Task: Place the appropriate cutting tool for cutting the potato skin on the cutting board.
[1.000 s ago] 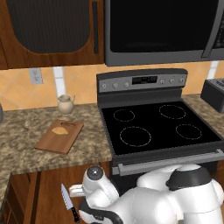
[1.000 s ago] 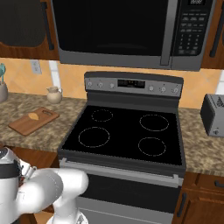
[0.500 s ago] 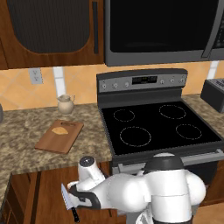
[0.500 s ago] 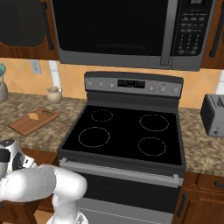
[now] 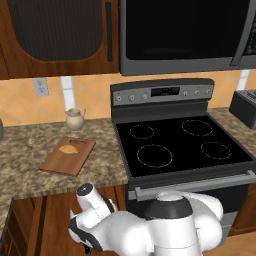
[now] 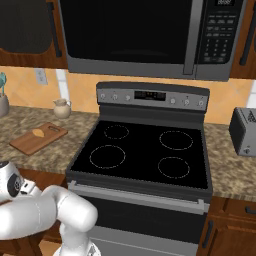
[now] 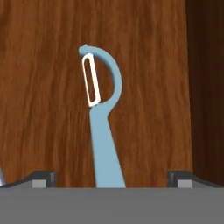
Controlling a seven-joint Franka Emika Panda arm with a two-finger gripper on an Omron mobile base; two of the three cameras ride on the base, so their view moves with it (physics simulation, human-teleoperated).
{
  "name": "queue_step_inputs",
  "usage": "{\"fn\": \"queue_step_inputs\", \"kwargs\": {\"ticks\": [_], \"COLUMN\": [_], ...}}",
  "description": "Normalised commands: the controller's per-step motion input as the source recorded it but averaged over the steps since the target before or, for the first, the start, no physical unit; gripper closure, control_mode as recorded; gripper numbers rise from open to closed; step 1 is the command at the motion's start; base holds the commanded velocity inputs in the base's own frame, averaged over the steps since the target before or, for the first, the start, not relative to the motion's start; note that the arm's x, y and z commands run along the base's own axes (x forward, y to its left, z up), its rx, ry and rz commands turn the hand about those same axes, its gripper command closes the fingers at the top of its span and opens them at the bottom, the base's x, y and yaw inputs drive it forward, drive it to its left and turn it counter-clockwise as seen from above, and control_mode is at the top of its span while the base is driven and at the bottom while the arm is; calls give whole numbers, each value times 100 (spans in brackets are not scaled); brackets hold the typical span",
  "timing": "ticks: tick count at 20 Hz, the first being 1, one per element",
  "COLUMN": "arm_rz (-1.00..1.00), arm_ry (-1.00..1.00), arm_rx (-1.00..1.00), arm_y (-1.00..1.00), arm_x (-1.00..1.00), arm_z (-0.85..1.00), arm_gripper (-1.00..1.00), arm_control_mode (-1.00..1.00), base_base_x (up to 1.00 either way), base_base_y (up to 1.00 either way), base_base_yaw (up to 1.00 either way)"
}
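Note:
The cutting tool [image 7: 103, 113], a pale blue peeler with a white-framed blade, lies flat on a brown wooden surface right under my hand. Its handle runs down between the fingertips [image 7: 43, 177] of my gripper [image 7: 112, 178], which stands open wide and holds nothing. In the left base view my arm bends low at the lower left, below the counter's front edge. The reddish-brown cutting board [image 5: 60, 164] [image 6: 27, 145] rests on the granite counter left of the stove. The small tan potato [image 5: 68, 149] [image 6: 38, 133] lies on its far part.
A black stove [image 5: 180, 145] [image 6: 145, 155] is right of the board, with a microwave [image 5: 185, 35] above it. A small beige jug [image 5: 74, 119] [image 6: 61, 108] stands by the wall behind the board. A toaster [image 6: 244, 131] sits at the far right.
My arm has swung down and to the left, lower in front of the cabinet. The black-handled knife seen earlier at the lower left is now hidden behind my arm.

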Motion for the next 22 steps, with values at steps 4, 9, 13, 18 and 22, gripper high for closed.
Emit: {"fn": "queue_step_inputs", "kwargs": {"ticks": [4,9,13,18,22], "arm_rz": [0,-1,-2,-3,-8], "arm_ry": [0,0,0,0,0], "arm_rx": [0,0,0,2,4], "arm_y": [0,-5,-10,-2,0], "arm_x": [0,0,0,-7,0], "arm_z": [-25,-24,-23,-25,-22], "arm_gripper": [-100,-100,100,100,100], "arm_control_mode": [-100,-100,-100,-100,-100], "base_base_x": [0,0,0,0,0], "base_base_y": [0,0,0,0,0], "base_base_yaw": [0,0,0,0,0]}}
